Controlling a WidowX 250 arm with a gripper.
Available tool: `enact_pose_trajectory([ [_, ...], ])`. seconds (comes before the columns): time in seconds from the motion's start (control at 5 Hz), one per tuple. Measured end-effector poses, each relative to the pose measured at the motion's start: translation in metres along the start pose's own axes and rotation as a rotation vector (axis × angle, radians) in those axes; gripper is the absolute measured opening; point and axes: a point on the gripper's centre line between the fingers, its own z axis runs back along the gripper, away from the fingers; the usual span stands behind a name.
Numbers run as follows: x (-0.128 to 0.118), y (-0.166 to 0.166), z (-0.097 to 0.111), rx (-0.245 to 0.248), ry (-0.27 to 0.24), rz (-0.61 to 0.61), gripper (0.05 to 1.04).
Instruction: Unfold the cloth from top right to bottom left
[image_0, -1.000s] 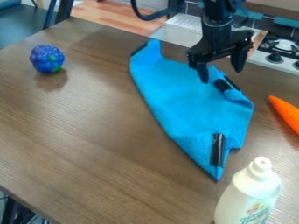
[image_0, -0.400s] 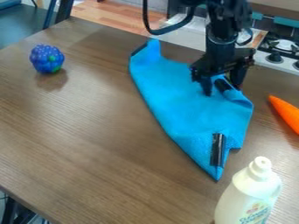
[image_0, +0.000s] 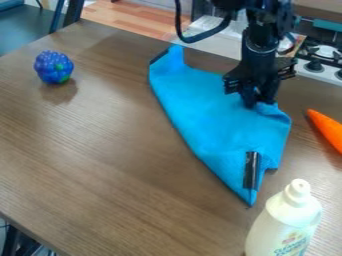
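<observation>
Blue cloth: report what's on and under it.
On the blue cloth, a black strip lies near the lower tip; the gripper is at the upper right. Anything underneath is covered from view.

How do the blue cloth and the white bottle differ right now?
The cloth lies low and spread, while the bottle stands upright. The cloth is blue with black patches; the bottle is whitish with a printed label. The gripper is down at the cloth, away from the bottle. Both rest on the table.
</observation>
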Motion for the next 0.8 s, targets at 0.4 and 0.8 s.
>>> enact_pose_trajectory([
  [0.4,0.001,-0.003,-0.002,-0.001,-0.002,-0.003,0.081],
  [0.8,-0.001,0.003,0.018,-0.091,0.038,0.0,0.069],
])
